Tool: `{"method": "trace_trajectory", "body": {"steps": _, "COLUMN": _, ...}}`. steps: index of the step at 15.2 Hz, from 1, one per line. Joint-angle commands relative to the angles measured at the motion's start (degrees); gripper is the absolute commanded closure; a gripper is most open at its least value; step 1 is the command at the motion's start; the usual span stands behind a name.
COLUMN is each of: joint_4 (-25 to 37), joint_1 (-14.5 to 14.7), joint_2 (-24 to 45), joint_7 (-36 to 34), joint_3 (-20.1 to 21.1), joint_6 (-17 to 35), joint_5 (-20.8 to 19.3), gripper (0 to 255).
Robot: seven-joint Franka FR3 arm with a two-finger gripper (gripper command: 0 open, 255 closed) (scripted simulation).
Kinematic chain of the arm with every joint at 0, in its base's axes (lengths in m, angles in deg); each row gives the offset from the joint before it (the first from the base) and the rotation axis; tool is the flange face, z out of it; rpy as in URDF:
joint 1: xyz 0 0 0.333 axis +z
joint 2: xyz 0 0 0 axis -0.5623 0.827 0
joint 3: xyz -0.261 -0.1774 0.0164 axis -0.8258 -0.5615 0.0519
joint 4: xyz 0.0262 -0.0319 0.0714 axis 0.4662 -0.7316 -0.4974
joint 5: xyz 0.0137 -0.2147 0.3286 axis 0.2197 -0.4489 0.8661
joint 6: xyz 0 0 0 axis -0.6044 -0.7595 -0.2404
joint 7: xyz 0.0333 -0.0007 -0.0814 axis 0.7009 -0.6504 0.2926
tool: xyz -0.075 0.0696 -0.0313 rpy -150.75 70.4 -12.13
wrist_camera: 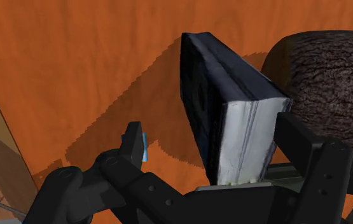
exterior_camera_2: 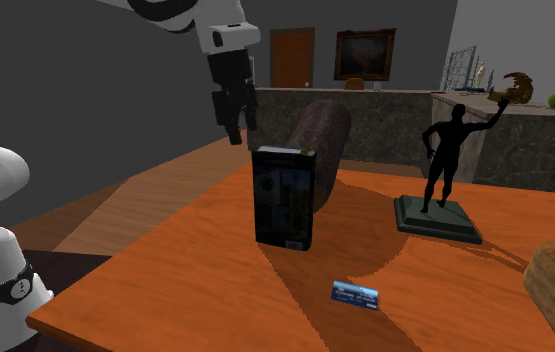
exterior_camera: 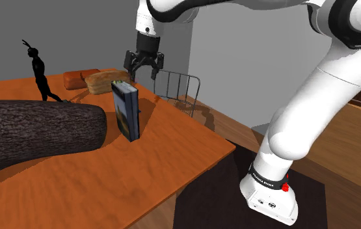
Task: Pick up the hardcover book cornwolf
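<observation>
The hardcover book [exterior_camera: 125, 110] stands upright on the orange table [exterior_camera: 140, 175], with a dark blue cover and white page edges. In the second exterior view the book [exterior_camera_2: 283, 195] faces the camera. My black gripper [exterior_camera: 144, 65] hangs open above the book, a little beyond it in the shoulder view; the second exterior view puts the gripper [exterior_camera_2: 235, 130] up and left of the book's top. Looking down from the wrist, the book [wrist_camera: 226, 95] lies in line with the gap of the open gripper [wrist_camera: 213, 130], farther down, and neither finger touches it.
A dark bark-covered log [exterior_camera: 29, 133] lies right behind the book. Bread loaves [exterior_camera: 101, 80], a black figure statue [exterior_camera: 39, 71] and a wire rack [exterior_camera: 179, 88] stand farther back. A small blue card [exterior_camera_2: 355, 294] lies on the table near the book. The table's edge runs near the stand.
</observation>
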Motion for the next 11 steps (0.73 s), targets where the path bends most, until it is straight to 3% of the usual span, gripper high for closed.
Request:
{"method": "trace_trajectory", "body": {"steps": 1, "joint_4": 3.24, "joint_1": 0.29, "joint_2": 4.33, "joint_7": -1.75, "joint_3": 1.29, "joint_6": 0.65, "joint_5": -1.43, "gripper": 0}}
{"method": "trace_trajectory", "body": {"steps": 5, "joint_4": 9.68, "joint_1": 1.34, "joint_2": 12.33, "joint_7": -5.23, "joint_3": 3.27, "joint_6": 1.26, "joint_5": -4.64, "gripper": 0}}
{"method": "trace_trajectory", "body": {"steps": 11, "joint_4": 5.73, "joint_1": 1.42, "joint_2": 12.92, "joint_7": -5.33, "joint_3": 3.27, "joint_6": 5.79, "joint_5": -4.81, "gripper": 0}}
